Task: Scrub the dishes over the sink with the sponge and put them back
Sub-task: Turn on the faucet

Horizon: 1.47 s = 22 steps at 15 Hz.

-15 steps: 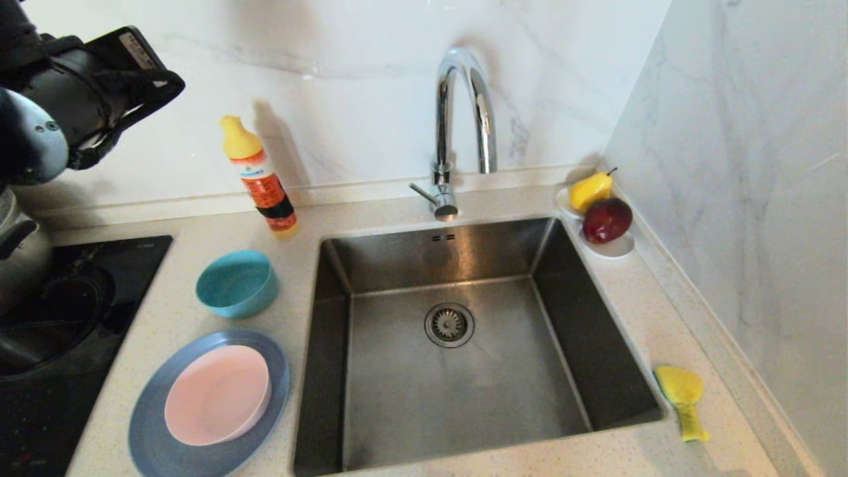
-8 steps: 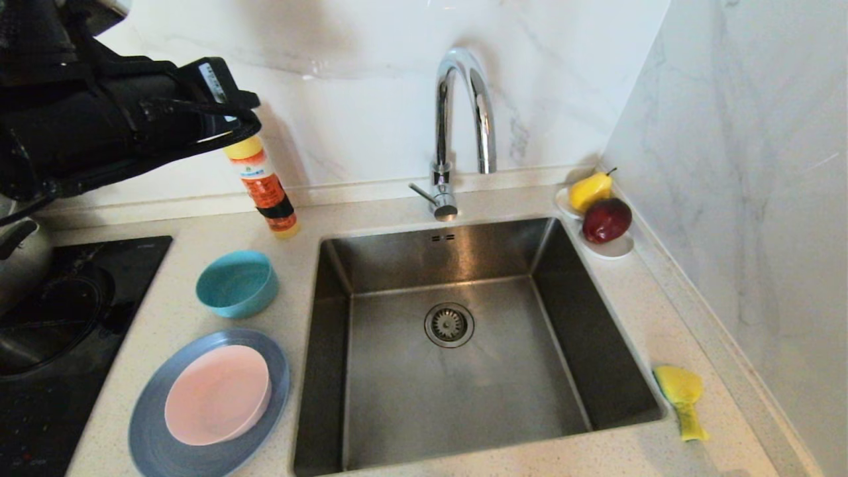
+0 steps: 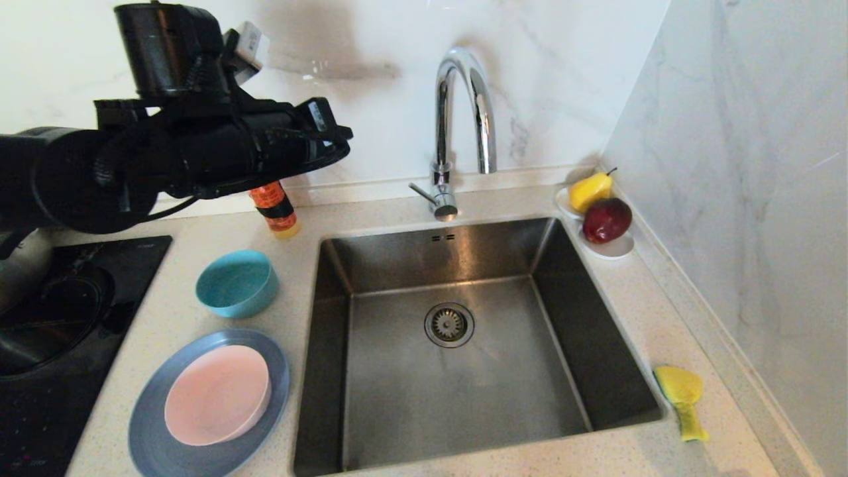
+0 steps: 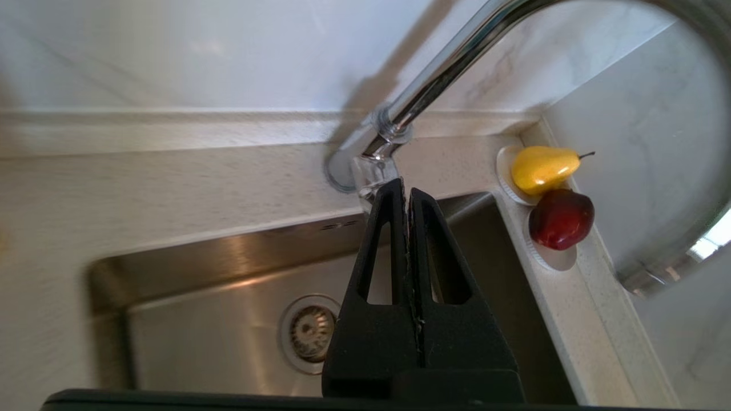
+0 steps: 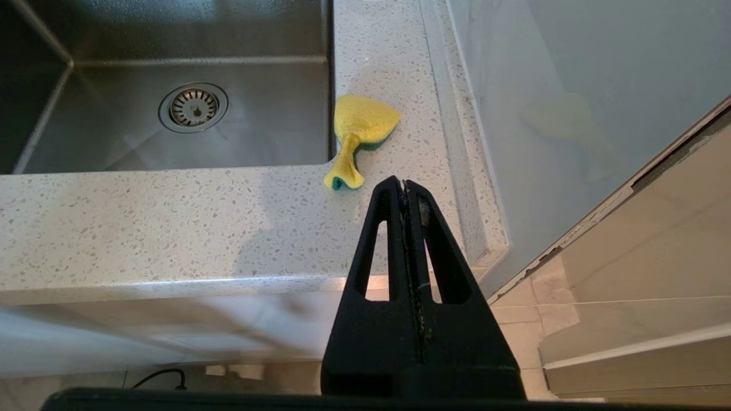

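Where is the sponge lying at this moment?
In the head view, the sponge lies on the counter just right of the sink, near its front right corner.

**Speckled counter around the sink**

I see a pale speckled countertop [image 3: 305, 225] framing the steel sink [image 3: 450, 371]. On its left lie a teal bowl [image 3: 236, 283], a blue-grey plate [image 3: 152, 437] carrying a pink bowl [image 3: 217, 395], and a black hob [image 3: 40, 397]. A detergent bottle [image 3: 275, 211] stands near the wall. On the right sit a white dish [image 3: 613, 246] and the yellow sponge [image 3: 682, 397].
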Tool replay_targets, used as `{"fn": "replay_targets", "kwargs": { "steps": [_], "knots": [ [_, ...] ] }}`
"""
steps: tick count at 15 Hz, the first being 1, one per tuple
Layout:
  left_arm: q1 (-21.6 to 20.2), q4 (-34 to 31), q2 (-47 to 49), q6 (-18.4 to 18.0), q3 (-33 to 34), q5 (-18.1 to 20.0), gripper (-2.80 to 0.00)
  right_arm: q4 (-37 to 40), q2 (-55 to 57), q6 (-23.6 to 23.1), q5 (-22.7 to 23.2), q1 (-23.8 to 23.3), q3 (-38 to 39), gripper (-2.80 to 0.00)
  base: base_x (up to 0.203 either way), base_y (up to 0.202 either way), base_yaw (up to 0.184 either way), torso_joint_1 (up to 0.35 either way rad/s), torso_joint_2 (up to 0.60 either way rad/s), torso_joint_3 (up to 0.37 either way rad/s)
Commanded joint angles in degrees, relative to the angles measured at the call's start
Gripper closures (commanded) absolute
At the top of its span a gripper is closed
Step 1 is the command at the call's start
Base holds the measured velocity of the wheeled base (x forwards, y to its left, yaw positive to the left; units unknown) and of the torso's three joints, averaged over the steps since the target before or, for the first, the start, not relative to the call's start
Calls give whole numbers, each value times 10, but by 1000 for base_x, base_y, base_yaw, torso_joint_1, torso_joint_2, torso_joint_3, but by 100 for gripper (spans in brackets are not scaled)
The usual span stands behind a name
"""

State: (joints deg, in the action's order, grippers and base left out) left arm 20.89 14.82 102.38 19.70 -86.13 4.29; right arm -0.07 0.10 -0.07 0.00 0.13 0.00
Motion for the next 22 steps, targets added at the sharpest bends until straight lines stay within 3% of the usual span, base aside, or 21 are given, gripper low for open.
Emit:
{"fn": "replay_targets", "kwargs": {
  "steps": [1,9,13,22],
  "knots": [
    [0,12,81,10,-40,25,0,0,0,0,0,0,0,0,0,0,0,0,0,0],
    [4,21,211,18,-163,90,0,0,1,0,0,0,0,0,0,0,0,0,0,0],
    [4,17,261,24,-226,94,0,0,0,0,0,0,0,0,0,0,0,0,0,0],
    [4,28,297,16,-247,101,0,0,1,0,0,0,0,0,0,0,0,0,0,0]
  ]
}}
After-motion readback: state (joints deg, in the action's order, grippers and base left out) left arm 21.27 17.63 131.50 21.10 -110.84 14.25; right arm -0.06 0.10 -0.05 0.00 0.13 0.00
